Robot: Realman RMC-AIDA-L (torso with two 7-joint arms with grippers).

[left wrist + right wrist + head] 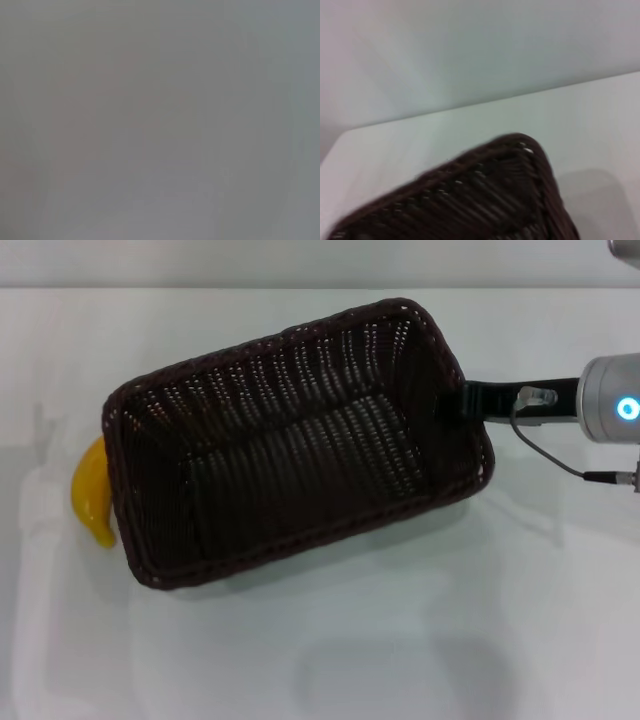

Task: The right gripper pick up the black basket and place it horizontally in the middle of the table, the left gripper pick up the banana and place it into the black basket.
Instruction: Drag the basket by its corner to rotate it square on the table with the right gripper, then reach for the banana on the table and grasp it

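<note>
The black basket (290, 440) fills the middle of the head view, turned at a slant and seemingly held above the white table (420, 640). My right gripper (462, 400) reaches in from the right and is shut on the rim of the basket's right short side. The right wrist view shows a corner of the basket (490, 195) close up over the table (435, 130). The yellow banana (90, 495) lies at the left, partly hidden behind the basket's left end. My left gripper is out of view, and the left wrist view shows only a plain grey blur.
The right arm's silver wrist (612, 400), with its blue light and a thin cable, extends to the right edge. A faint shadow (370, 675) falls on the table in front of the basket. A pale wall runs along the table's far edge.
</note>
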